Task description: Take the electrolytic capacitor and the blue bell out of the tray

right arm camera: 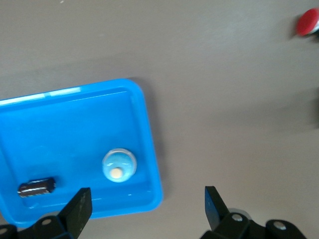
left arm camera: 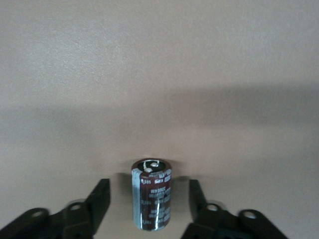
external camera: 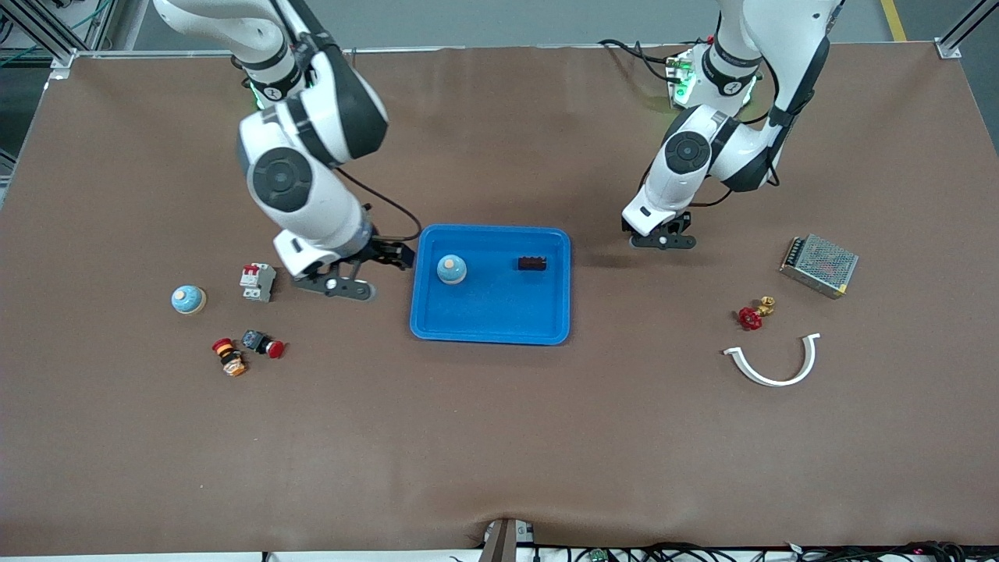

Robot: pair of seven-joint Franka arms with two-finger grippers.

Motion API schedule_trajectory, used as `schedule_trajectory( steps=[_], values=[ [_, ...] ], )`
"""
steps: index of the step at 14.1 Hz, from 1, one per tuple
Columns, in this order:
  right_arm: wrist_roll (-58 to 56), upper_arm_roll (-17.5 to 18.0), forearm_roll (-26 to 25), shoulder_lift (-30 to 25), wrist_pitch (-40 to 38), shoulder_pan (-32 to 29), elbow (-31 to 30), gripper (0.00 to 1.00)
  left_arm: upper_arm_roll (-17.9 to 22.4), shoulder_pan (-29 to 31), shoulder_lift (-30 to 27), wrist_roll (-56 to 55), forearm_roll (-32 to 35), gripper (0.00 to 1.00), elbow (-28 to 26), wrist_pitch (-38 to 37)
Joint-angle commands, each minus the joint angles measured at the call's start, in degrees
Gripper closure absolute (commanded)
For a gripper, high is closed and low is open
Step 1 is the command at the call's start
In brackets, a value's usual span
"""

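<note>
A blue tray (external camera: 490, 328) lies mid-table. In it rest a blue bell (external camera: 451, 269) and a dark capacitor (external camera: 532, 264), also seen in the right wrist view as the bell (right arm camera: 119, 165) and capacitor (right arm camera: 36, 186). A second bell (external camera: 188, 299) sits on the table toward the right arm's end. My right gripper (external camera: 337, 287) is open and empty beside the tray (right arm camera: 149, 144). My left gripper (external camera: 663, 240) is low beside the tray toward the left arm's end. In the left wrist view it (left arm camera: 148, 184) is open, with a brown capacitor (left arm camera: 152, 194) lying on its side between its fingers, touching neither.
A white circuit breaker (external camera: 257, 281) and two push buttons (external camera: 230, 357) (external camera: 264, 343) lie near the right gripper. Toward the left arm's end are a metal power supply (external camera: 818, 265), a red valve (external camera: 751, 314) and a white curved clip (external camera: 773, 363).
</note>
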Motion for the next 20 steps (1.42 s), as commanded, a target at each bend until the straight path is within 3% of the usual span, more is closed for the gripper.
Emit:
schedule_trajectory(
  steps=[1,7,10,13,17,20],
  values=[
    [5.7,-0.9,0.9,3.0,4.6,4.6,0.2,0.00,-0.7,0.0,-0.6,-3.1,0.2,0.00,1.9,-1.5],
    [11.1,-1.0,0.2,7.8,11.4,9.0,-0.7,0.00,-2.6,0.0,-0.4,-12.3,0.1,0.00,11.2,-13.5],
    [11.0,-1.0,0.1,7.8,19.5,9.3,-7.1,0.00,-4.0,0.0,0.1,-21.6,-0.8,0.00,13.4,-13.6],
    [11.0,-1.0,-2.5,7.8,20.8,9.6,-8.9,0.00,-4.6,0.2,0.1,-25.0,-1.1,0.00,13.6,-13.5],
    [11.0,-1.0,-3.4,8.1,25.8,9.6,-11.8,0.00,-5.0,0.0,-0.1,-25.7,-11.2,0.00,16.2,-13.6],
    [11.1,-1.0,-3.4,9.5,26.8,10.1,-11.8,0.00,-5.0,0.0,-0.1,-30.4,-11.8,0.00,16.3,-13.6]
  ],
)
